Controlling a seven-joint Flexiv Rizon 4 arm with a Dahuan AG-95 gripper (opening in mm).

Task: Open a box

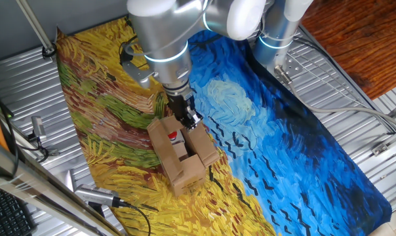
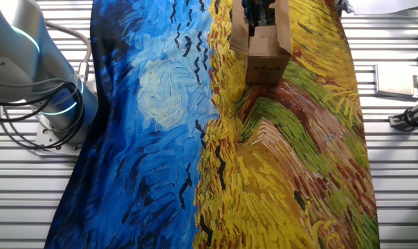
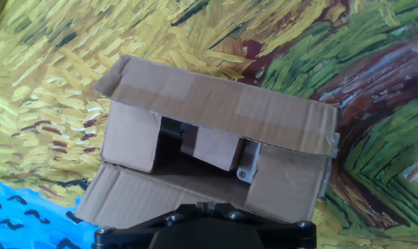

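The small brown cardboard box [image 1: 181,154] is lying at centre frame on the painted cloth [image 1: 283,144], long flaps already splayed, with the black end effector [image 1: 187,118] hovering above its upper end, grip state impossible to tell. The unanchored carton risks sliding or tipping if the remaining inner flaps [image 3: 133,138] are pushed

This looks like a robotics lab: the worktop [image 1: 355,85] is ribbed aluminium, covered by a painted-style cloth [image 1: 277,131] in blue and yellow swirls. The silver robot arm [image 1: 162,39] is bolted to it, cables [image 2: 29,114] trail by its base, and a black keyboard [image 1: 4,213] sits at the edge.
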